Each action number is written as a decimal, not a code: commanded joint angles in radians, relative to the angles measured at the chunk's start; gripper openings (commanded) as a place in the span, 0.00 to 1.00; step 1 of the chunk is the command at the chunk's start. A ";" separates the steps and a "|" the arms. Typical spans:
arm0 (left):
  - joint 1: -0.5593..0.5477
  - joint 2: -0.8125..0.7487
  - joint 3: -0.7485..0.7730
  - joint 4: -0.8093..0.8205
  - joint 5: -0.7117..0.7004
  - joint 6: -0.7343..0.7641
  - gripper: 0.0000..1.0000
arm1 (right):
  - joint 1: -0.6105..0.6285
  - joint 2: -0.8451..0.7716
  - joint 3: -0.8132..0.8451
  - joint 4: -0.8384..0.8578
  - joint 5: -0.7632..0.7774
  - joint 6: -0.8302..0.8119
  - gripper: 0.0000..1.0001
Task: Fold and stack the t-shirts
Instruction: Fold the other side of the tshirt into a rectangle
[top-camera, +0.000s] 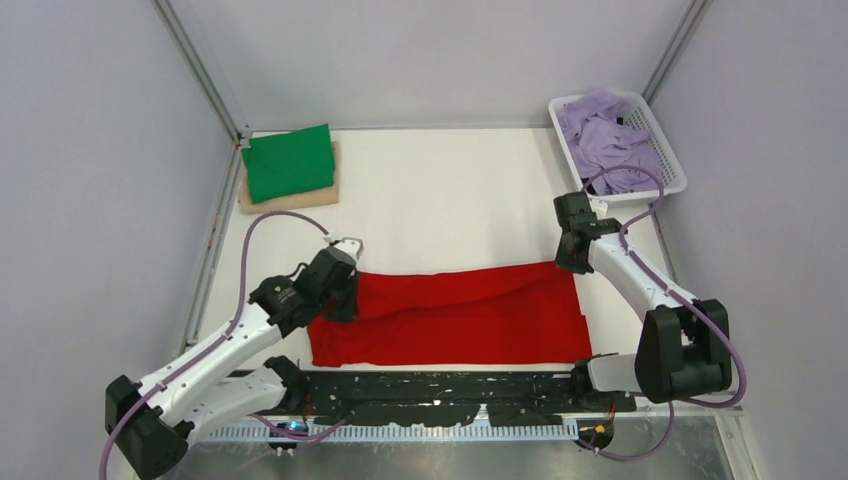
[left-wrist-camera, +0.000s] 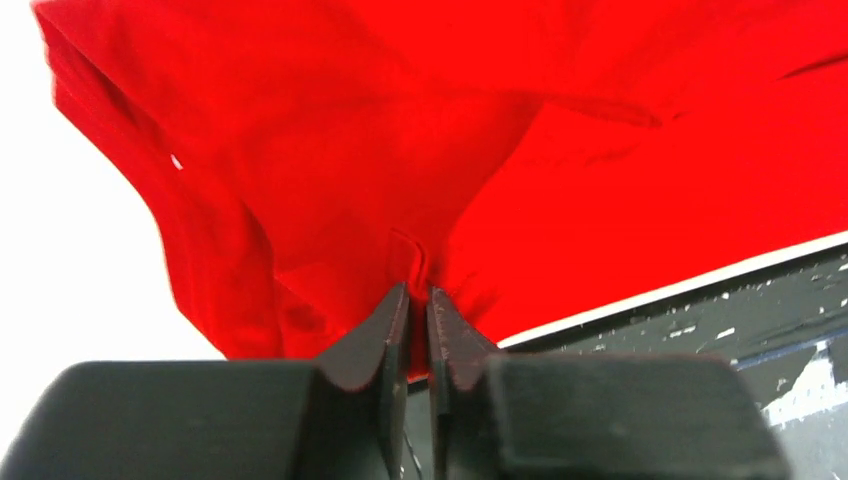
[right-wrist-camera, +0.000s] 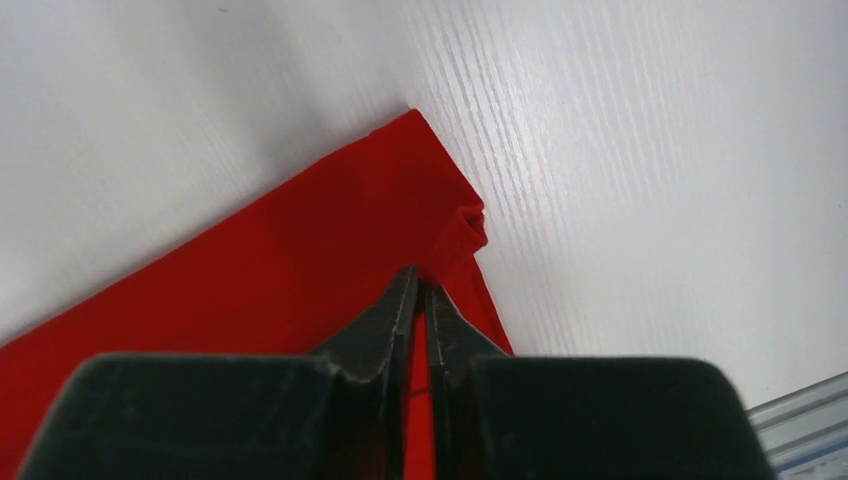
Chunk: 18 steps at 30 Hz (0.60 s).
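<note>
A red t-shirt (top-camera: 450, 315) lies folded lengthwise across the near middle of the table. My left gripper (top-camera: 340, 300) is shut on its left end, the cloth pinched between the fingers (left-wrist-camera: 419, 295). My right gripper (top-camera: 568, 262) is shut on its far right corner (right-wrist-camera: 465, 225), which is bunched at the fingertips (right-wrist-camera: 420, 280). A folded green t-shirt (top-camera: 288, 163) lies on a folded beige one (top-camera: 290, 196) at the far left. Pale lavender t-shirts (top-camera: 608, 140) are heaped in the basket.
A white mesh basket (top-camera: 665, 140) stands at the far right corner. A black strip (top-camera: 450, 395) runs along the table's near edge, also in the left wrist view (left-wrist-camera: 700, 340). Grey walls enclose the table on three sides.
</note>
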 joint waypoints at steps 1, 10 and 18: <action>-0.047 -0.042 -0.088 -0.045 0.066 -0.143 0.20 | 0.006 -0.045 -0.053 -0.020 0.015 0.011 0.18; -0.112 -0.249 -0.138 -0.059 0.270 -0.223 0.96 | 0.007 -0.238 -0.123 -0.183 0.096 0.088 0.86; -0.080 -0.083 -0.042 0.198 0.080 -0.198 1.00 | 0.004 -0.397 -0.175 0.060 -0.135 0.023 0.96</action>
